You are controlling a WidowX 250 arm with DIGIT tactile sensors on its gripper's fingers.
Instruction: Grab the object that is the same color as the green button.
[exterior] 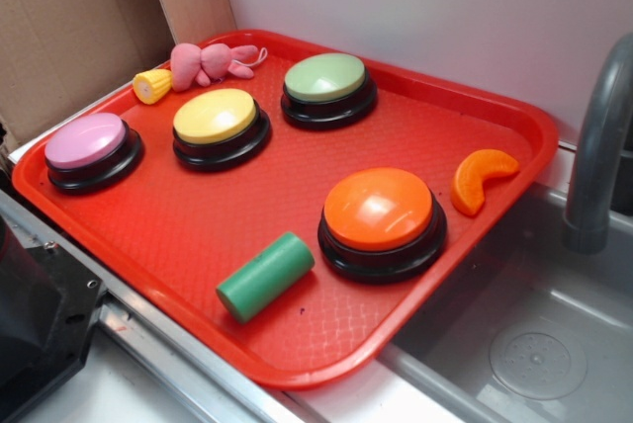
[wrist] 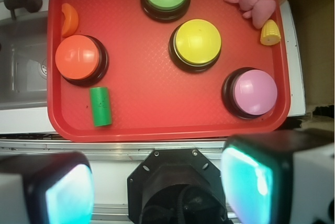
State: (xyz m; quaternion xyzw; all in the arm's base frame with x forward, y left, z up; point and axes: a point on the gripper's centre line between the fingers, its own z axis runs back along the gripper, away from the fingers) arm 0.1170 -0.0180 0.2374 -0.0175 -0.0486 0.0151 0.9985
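On red tray (exterior: 514, 136), unlabelled green cylinder (exterior: 265, 277)

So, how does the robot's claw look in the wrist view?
The claw has two broad fingers, one at each lower corner of the wrist view. Each has a dark frame, a light grey outer side and a glossy turquoise inner pad. Between them sits a black angular mount with small screws.

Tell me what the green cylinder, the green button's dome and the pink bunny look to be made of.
Green cylinder: solid painted wood or plastic, I cannot tell which; matte, even colour, almost no glare.
Green button dome: smooth plastic, probably; a soft sheen on a moulded curve, set on a glossy black base.
Pink bunny: fabric plush; fuzzy surface, soft folds, floppy limbs.
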